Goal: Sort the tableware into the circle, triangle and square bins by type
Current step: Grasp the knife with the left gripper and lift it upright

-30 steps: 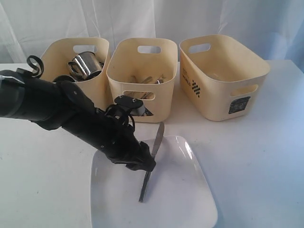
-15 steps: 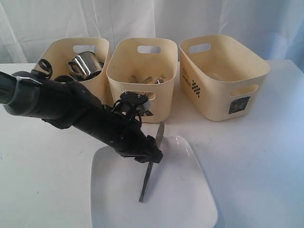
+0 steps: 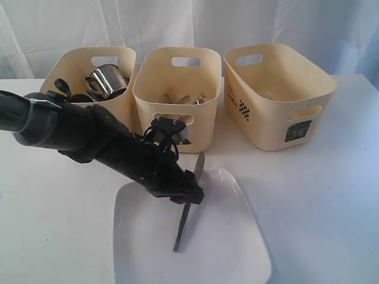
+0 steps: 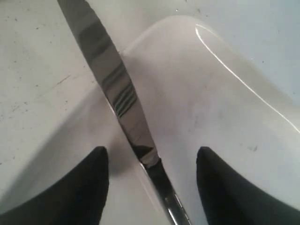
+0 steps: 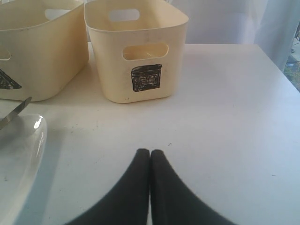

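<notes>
Exterior view: you have the white square plate (image 3: 231, 236) at the near edge of the white table (image 3: 331, 195), glossy and shallow with rounded corners. The knife (image 3: 181, 229) lies across it, slim mirror-bright steel, its blade tip poking past the plate's far rim. Beyond the plate stand three cream plastic tubs with cut-out handles. The square bin (image 3: 278, 89) is off toward the right. The triangle bin (image 3: 177, 89) is straight behind, with cutlery (image 3: 185, 100) inside. A third tub (image 3: 77, 77) to the left holds a steel mug (image 3: 108, 80). Your black left arm (image 3: 77, 133) reaches in over the plate's left side and hides the third tub's mark and most of the triangle. The left gripper (image 3: 192, 196) sits low over the knife's middle.

Left wrist view: the black fingers (image 4: 86, 187) are spread wide, one on each side of the knife where blade meets handle. Plate shows between each finger and the steel, so they grip nothing. The blade runs out past the plate's rim over the table.

Right wrist view: the right gripper (image 5: 150, 152) has its two smooth black fingers pressed together, empty, above the table and apart from the plate. Ahead of it the scribbled black square shows on the square bin's front. The plate's rim and the knife tip just enter the picture's edge.
</notes>
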{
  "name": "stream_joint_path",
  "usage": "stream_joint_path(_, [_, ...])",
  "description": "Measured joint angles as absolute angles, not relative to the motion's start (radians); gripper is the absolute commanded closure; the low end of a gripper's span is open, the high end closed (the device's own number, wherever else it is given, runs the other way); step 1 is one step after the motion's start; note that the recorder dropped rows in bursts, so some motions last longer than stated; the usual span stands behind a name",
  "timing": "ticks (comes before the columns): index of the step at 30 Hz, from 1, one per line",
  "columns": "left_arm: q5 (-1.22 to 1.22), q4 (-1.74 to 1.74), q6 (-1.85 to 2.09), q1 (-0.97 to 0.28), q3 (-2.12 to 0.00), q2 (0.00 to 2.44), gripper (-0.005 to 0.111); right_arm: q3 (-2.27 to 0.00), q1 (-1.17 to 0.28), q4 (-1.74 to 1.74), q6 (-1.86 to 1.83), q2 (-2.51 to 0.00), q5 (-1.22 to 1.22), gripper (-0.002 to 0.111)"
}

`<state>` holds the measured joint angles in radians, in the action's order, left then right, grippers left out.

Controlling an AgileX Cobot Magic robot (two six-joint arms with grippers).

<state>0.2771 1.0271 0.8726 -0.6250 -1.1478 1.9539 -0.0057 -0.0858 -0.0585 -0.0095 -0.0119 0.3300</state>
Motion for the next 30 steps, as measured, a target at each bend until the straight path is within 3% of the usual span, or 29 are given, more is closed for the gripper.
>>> stream_joint_path(3, [0.277, 1.027, 0.873, -0.631, -1.148, 1.956, 0.058, -0.006, -0.086, -0.059, -0.009, -0.012, 0.330, 0.108])
stream_joint_path(11, [0.273, 1.047, 0.851, -0.677, -1.148, 1.965, 0.107, -0.006, -0.086, -0.059, -0.009, -0.012, 0.330, 0.108])
stream_joint_path(30, [0.240, 0.937, 0.851, -0.677, -1.146, 1.863, 0.107, -0.006, -0.086, -0.059, -0.009, -0.012, 0.330, 0.108])
